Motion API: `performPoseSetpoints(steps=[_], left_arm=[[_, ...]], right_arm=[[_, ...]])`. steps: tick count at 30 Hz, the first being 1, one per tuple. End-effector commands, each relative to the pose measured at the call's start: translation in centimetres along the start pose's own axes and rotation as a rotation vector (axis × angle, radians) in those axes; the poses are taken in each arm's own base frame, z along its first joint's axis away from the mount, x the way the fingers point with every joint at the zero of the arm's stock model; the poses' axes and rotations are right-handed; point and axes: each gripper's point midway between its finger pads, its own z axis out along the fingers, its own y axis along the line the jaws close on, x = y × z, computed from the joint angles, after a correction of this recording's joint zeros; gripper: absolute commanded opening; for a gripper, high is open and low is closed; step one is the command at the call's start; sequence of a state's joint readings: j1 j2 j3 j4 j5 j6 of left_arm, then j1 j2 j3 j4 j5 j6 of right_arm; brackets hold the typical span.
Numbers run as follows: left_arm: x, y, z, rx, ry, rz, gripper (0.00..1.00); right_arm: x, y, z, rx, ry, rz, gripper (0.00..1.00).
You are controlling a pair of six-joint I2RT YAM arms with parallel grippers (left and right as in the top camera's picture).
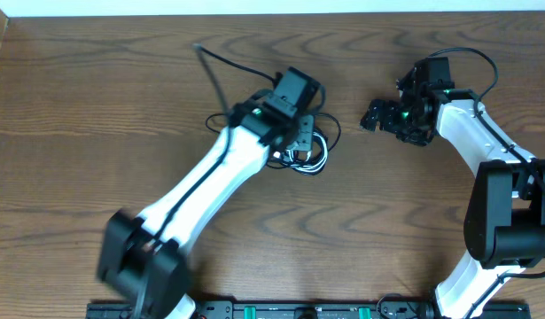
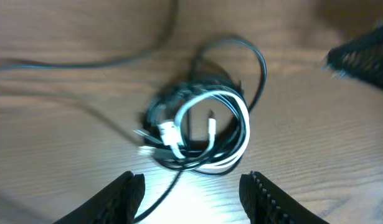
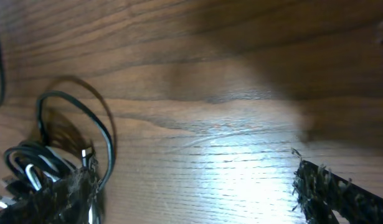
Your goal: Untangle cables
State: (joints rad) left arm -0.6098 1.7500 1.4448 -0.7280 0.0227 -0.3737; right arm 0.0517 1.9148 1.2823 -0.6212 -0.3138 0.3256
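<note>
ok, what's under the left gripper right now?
Black cord and white cord coiled together on the table, just ahead of the half-open left gripper. Overhead, the arm hides the coil's left side.

From overhead, the left arm (image 1: 214, 173) hides much of the coiled cables (image 1: 315, 161). The left wrist view is blurred: where the white cord (image 2: 243, 127) and black cord (image 2: 261, 68) cross is unclear. The right wrist view's corner crops them.
</note>
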Motion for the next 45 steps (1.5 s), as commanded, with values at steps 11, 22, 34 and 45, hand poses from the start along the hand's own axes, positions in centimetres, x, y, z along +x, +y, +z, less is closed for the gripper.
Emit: performPoseSetpoints(steps=[11, 22, 34, 45], left_arm=[[4.7, -5.4, 10.1, 0.059, 0.144, 0.137, 0.55], [4.2, -4.0, 14.0, -0.050, 0.083, 0.151, 0.28], [2.6, -5.5, 7.6, 0.043, 0.048, 0.364, 0.07], [-0.2, -6.0, -1.0, 0.091, -0.100, 0.390, 0.07]], right_arm=[[-0.6, -0.8, -0.8, 0.047, -0.035, 0.017, 0.99], [-0.6, -0.8, -0.8, 0.046, -0.037, 0.016, 0.99], [0.1, 1.1, -0.8, -0.064, 0.004, 0.014, 0.88], [1.2, 5.2, -1.1, -0.261, 0.055, -0.059, 0.80]])
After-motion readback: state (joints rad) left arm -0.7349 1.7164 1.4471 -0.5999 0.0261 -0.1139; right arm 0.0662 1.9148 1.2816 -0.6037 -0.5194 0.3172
